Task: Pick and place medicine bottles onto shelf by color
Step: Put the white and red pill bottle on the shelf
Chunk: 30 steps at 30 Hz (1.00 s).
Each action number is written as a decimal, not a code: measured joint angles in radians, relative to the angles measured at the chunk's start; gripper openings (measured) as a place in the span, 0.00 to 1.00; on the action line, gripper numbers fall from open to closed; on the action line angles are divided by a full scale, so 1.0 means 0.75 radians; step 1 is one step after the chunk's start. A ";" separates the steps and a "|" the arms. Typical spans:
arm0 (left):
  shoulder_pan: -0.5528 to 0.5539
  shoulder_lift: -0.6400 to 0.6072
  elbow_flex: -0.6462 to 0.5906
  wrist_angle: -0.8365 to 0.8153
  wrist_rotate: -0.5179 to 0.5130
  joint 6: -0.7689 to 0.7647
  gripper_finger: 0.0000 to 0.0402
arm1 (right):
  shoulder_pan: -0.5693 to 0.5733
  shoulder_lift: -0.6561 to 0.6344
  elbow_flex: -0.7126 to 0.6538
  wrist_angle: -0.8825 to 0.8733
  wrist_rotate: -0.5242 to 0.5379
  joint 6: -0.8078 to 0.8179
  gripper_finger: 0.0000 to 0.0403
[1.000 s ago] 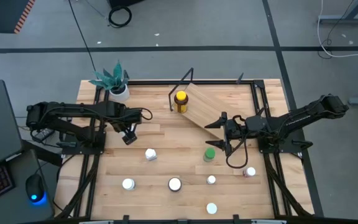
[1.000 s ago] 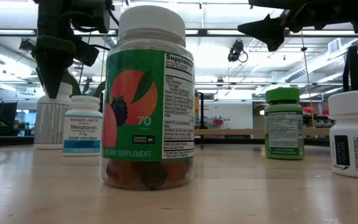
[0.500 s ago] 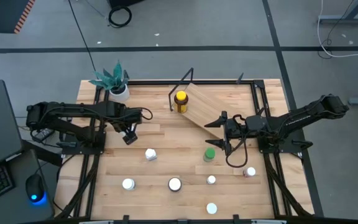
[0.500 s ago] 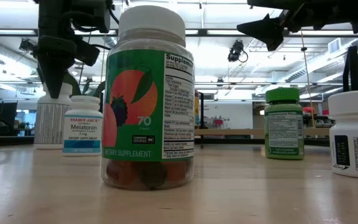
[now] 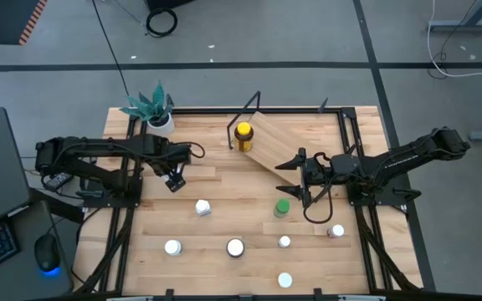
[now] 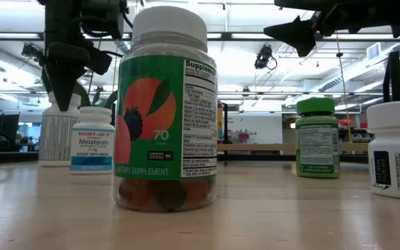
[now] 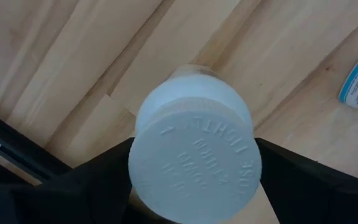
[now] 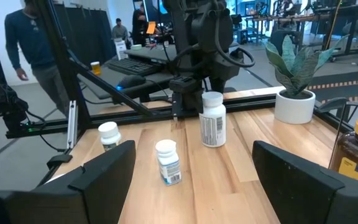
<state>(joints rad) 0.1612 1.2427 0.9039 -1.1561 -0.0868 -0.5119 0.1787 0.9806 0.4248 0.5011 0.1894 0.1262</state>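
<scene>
currently, near edge first: clear jar with white cap and green gummy label (image 6: 165, 111) stands closest to the low camera. beyond it, green-capped green bottle (image 5: 282, 207) stands just below the tilted light-wood shelf board (image 5: 295, 142); right gripper (image 5: 301, 177) hovers beside it, fingers spread, empty. left gripper (image 5: 174, 181), fingers apart, straddles a white-capped white bottle (image 7: 194, 162), left of the shelf. amber yellow-capped bottle (image 5: 243, 135) sits at the shelf's left end.
</scene>
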 joint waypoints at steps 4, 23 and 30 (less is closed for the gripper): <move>-0.001 0.001 0.036 -0.014 0.007 0.000 0.75 | 0.000 0.000 0.000 0.000 0.000 -0.008 0.82; -0.002 0.001 0.191 -0.211 -0.033 -0.037 0.72 | 0.000 0.000 0.000 -0.001 -0.016 0.003 0.82; -0.001 0.001 0.191 -0.209 -0.033 -0.036 0.72 | 0.001 0.000 0.000 -0.001 -0.037 0.007 0.82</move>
<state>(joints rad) 0.1603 1.2434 1.0470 -1.3128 -0.1112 -0.5392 0.1791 0.9806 0.4248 0.5003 0.1614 0.1310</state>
